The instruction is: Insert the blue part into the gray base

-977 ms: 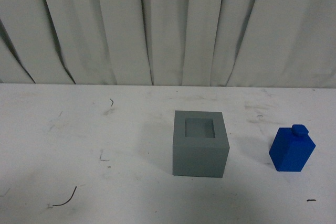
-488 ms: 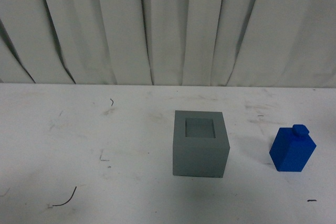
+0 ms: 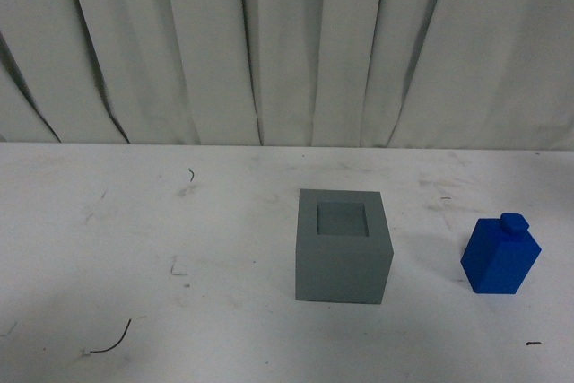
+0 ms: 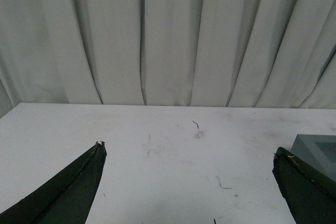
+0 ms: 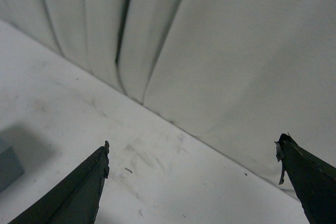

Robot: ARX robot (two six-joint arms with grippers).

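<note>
The gray base [image 3: 343,247] stands in the middle of the white table, its square recess facing up and empty. The blue part [image 3: 500,255] stands upright to its right, apart from it, knob on top. Neither arm shows in the front view. My left gripper [image 4: 189,150] is open and empty above bare table; a corner of the gray base [image 4: 320,148] shows beside one fingertip [image 4: 294,174]. My right gripper [image 5: 193,148] is open and empty, pointed at the table's back edge and curtain; a gray corner [image 5: 8,167] shows at the frame edge. The blue part is out of both wrist views.
A white pleated curtain [image 3: 287,42] hangs behind the table. The white tabletop [image 3: 134,248] carries scuffs and a few thin dark scraps [image 3: 112,343] near its front left and one [image 3: 533,343] near the front right.
The front view has shifted very slightly; the base and the blue part stand as they did. No arm has come into the front view.
</note>
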